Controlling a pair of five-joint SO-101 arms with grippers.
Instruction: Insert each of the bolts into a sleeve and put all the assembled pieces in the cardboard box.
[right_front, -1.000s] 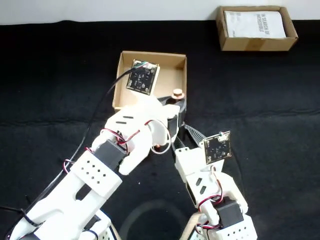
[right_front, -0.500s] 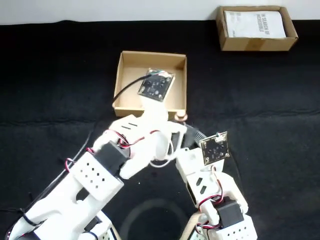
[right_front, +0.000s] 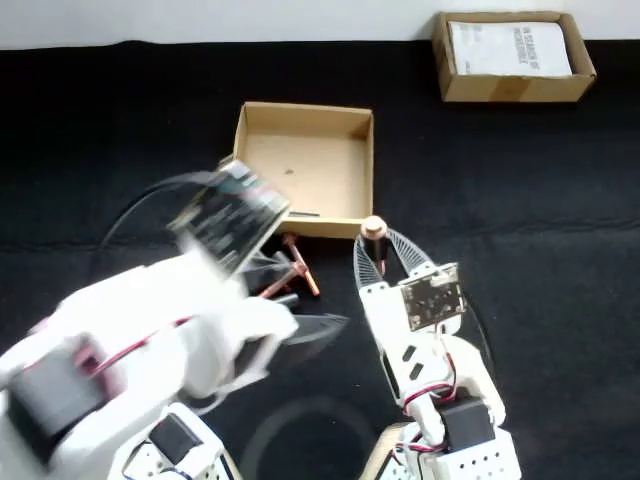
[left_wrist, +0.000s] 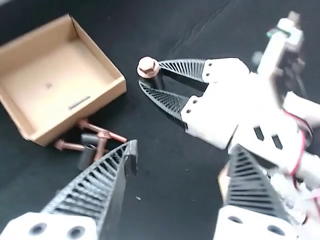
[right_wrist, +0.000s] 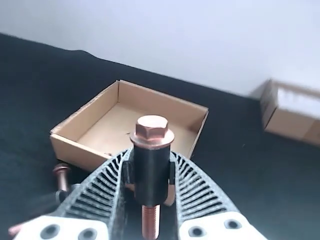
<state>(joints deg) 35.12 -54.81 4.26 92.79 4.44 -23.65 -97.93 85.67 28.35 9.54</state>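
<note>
An upright bolt (right_wrist: 151, 131) in its sleeve (right_wrist: 149, 172) is held tight by the right pincer (right_front: 380, 248), just beside the cardboard box (right_front: 300, 112). The box is ahead and to the left. The left pincer (left_wrist: 184, 150) is spread wide and empty, farther off.

The surface (right_front: 520, 200) is black cloth, matt and faintly creased. The cardboard box (right_front: 310, 170) is plain brown card with a dull finish. The bolt (right_wrist: 151, 131) is copper-toned metal with a soft shine, and its sleeve (right_wrist: 148, 175) is matt black plastic. The right pincer (right_wrist: 149, 162) has ribbed matt black plastic fingers (right_wrist: 100, 190) on a smooth white plastic arm (right_front: 425, 365). At 1 o'clock, a second carton (right_front: 510, 88) holds white paper (right_front: 510, 47).
</note>
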